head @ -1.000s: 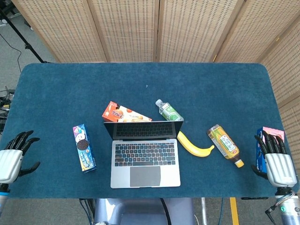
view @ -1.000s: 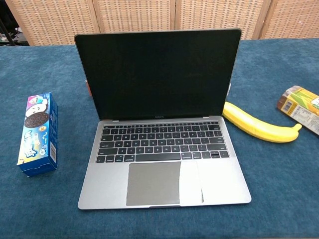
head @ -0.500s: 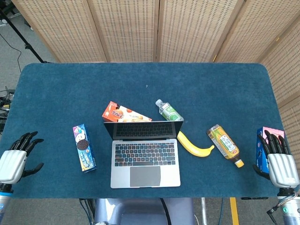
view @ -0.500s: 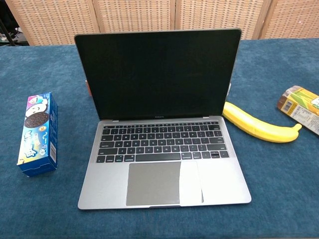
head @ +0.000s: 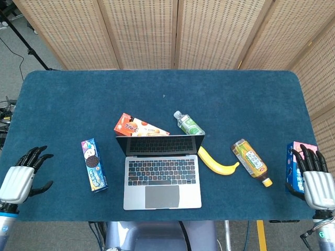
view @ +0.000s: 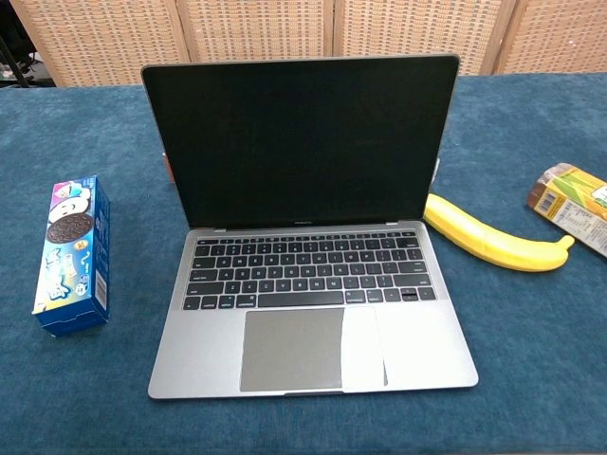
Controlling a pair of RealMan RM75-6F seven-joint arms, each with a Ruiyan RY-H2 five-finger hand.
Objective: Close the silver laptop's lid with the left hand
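The silver laptop [head: 162,175] [view: 308,303] sits open near the table's front edge, its dark screen [view: 299,142] standing upright. My left hand [head: 20,178] hovers at the front left corner of the table, fingers spread, holding nothing, well left of the laptop. At the front right corner my right hand [head: 316,183] is open too, over a blue and pink box [head: 294,164]. Neither hand shows in the chest view.
A blue cookie box [head: 94,164] [view: 71,254] lies left of the laptop. Behind the screen are an orange snack box [head: 138,126] and a small bottle [head: 189,124]. To the right lie a banana [head: 217,163] [view: 498,237] and a tea bottle [head: 251,161].
My left hand has shifted slightly right and toward the front edge. The right hand has drifted a little to the right and up. The laptop has not moved.
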